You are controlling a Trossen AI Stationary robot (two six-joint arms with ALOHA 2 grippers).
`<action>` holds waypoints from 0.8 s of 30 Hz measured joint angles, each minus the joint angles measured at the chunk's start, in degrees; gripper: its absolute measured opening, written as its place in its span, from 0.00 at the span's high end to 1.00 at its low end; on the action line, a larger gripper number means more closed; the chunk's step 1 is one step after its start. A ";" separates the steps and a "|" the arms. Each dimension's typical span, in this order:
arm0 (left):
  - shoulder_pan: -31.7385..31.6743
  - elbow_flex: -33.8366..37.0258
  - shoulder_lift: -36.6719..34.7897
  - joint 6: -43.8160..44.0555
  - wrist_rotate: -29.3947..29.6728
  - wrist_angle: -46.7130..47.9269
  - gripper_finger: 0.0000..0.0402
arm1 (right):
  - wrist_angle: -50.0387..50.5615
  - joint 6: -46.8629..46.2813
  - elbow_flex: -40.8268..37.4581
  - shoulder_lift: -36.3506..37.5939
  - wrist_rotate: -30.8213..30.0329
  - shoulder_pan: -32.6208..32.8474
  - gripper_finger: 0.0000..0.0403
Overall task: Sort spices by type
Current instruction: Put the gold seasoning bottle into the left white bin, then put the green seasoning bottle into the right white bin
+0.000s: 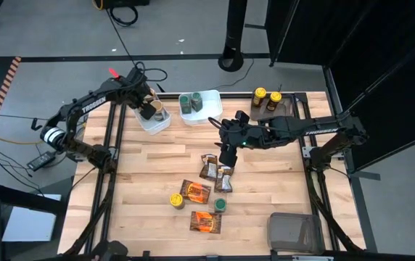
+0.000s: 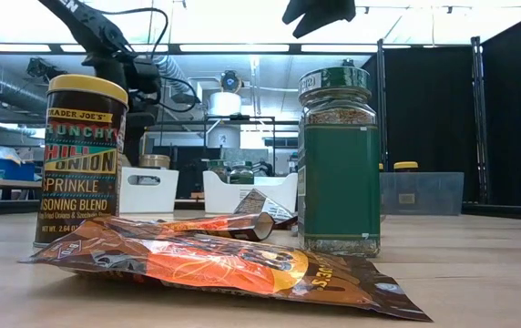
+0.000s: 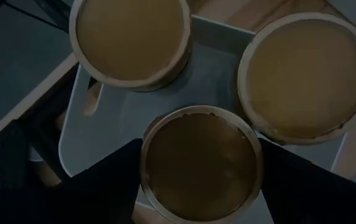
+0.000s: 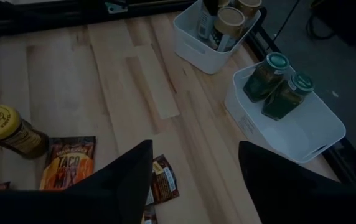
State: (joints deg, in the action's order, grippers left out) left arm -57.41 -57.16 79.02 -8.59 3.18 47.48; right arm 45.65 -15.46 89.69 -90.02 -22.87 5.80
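My left gripper [image 3: 200, 186] reaches down into a white tub [image 1: 153, 116] at the far left and stands around one of three tan-lidded jars [image 3: 200, 165]. My right gripper [image 1: 226, 150] hangs open above the table's middle, over two small foil packets [image 1: 215, 168], touching nothing. Two more orange packets [image 1: 195, 191] [image 1: 205, 222], a yellow-lidded jar [image 1: 176, 199] and a green-lidded jar [image 1: 220, 205] rest on the wood near the front. Two green-lidded jars [image 4: 277, 87] stand in a second white tub [image 1: 196, 107]. Two yellow-lidded jars [image 1: 267, 96] stand in a far bin. My left gripper comes from above, pointing down, with one finger [image 3: 103, 183] on each side of the tan-lidded jar's body just under the lid's rim [image 3: 147, 155]. The lid hides the pads. The jar stands upright in the tub, level with its two neighbours.
A grey-brown bin [image 1: 293, 230] sits at the near right corner of the table. Bare wood lies left of the loose spices and between them and the tubs. Cables and a stand's base lie on the floor beyond the far edge.
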 joint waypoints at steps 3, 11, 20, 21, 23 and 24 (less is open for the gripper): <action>0.02 -0.76 0.12 0.01 0.07 1.91 0.22 | 0.00 0.02 0.00 -0.02 0.02 0.00 0.38; 0.04 -4.99 0.11 -0.31 1.44 7.66 0.11 | -0.84 0.00 0.00 0.00 0.02 0.00 0.35; 6.74 -19.91 -0.73 -4.17 1.42 23.65 0.11 | -0.90 0.59 0.00 0.00 0.03 0.00 0.34; 8.55 -22.09 -1.19 -4.17 1.40 24.90 0.11 | -0.90 0.59 0.00 -0.02 0.04 0.00 0.34; 12.70 -25.89 -2.47 -3.35 1.24 27.85 0.12 | -0.86 0.59 0.00 0.00 0.12 0.00 0.34; 15.09 -27.58 -3.13 -2.87 0.68 29.28 0.13 | -0.66 0.59 0.00 0.00 0.34 0.00 0.34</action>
State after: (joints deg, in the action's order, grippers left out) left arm -42.31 -84.75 75.89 -11.46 3.86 76.76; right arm 44.99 -14.87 89.69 -90.02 -22.53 5.80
